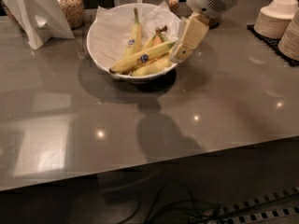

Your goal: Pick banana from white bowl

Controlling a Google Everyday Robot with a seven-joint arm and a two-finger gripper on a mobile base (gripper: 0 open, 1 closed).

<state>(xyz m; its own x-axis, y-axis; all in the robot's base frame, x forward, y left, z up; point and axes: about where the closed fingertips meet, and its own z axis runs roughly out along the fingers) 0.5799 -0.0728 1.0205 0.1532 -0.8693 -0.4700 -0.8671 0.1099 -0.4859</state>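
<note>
The white bowl (pixel 105 41), lined with crinkled white paper, stands at the back middle of the grey counter. Several bananas lie in it. The banana (pixel 142 58) is the long slim one with a blue oval sticker, lying across the front of the bowl with its dark tip at the lower left. A shorter blue-stickered banana (pixel 134 34) with a green stem lies behind it. My gripper (pixel 183 50) hangs just over the bowl's right rim, its cream fingers pointing down-left, close to the long banana's right end. It holds nothing that I can see.
A glass jar of nuts (pixel 69 4) and a white folded card stand (pixel 35 13) are at the back left. Stacks of small white paper dishes (pixel 276 18) stand on a black mat at the back right. The counter's front edge runs across the lower part of the view.
</note>
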